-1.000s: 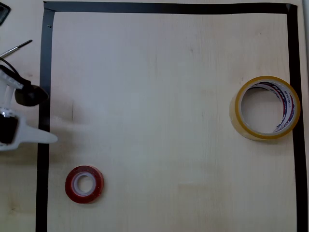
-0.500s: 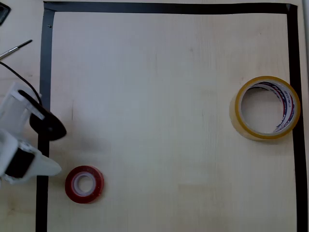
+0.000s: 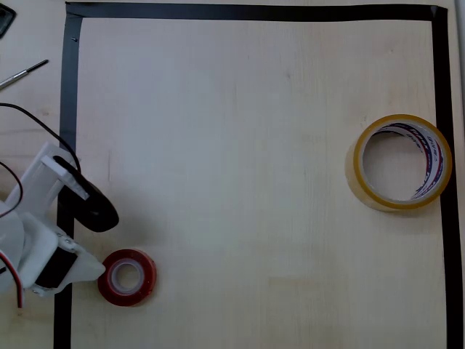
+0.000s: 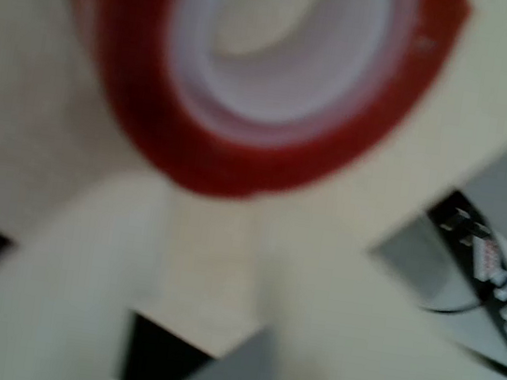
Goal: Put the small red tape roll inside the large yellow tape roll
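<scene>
The small red tape roll (image 3: pixel 127 277) lies flat near the lower left of the overhead view, its white core facing up. In the blurred wrist view the red roll (image 4: pixel 252 67) sits large at the top, just beyond a white finger (image 4: pixel 82 270). My gripper (image 3: pixel 105 245) comes in from the left edge, barely open. Its black camera is up-left of the red roll and its white finger tip is at the roll's left rim. The large yellow tape roll (image 3: pixel 399 161) lies flat far to the right, its hole empty.
A black tape border (image 3: pixel 254 11) frames the light wooden table (image 3: pixel 254 218), and the yellow roll sits against its right strip. A thin metal tool (image 3: pixel 25 73) lies outside the border at upper left.
The arm has swung down the left edge of the overhead view and turned toward the red roll. Its fingers now reach the roll's left side. Neither roll has moved.
</scene>
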### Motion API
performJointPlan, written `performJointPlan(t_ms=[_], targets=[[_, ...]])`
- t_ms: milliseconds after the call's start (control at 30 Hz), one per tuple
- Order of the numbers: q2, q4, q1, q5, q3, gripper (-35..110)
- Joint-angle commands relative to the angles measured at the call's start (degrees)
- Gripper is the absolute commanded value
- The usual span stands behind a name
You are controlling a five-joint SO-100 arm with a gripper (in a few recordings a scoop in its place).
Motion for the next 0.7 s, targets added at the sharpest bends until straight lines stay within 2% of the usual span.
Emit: performJointPlan(t_ms=[0, 667], targets=[[0.79, -0.26, 0.18, 2.11, -4.39, 8], [1.23, -0.26, -2.29, 2.46, 2.46, 11]])
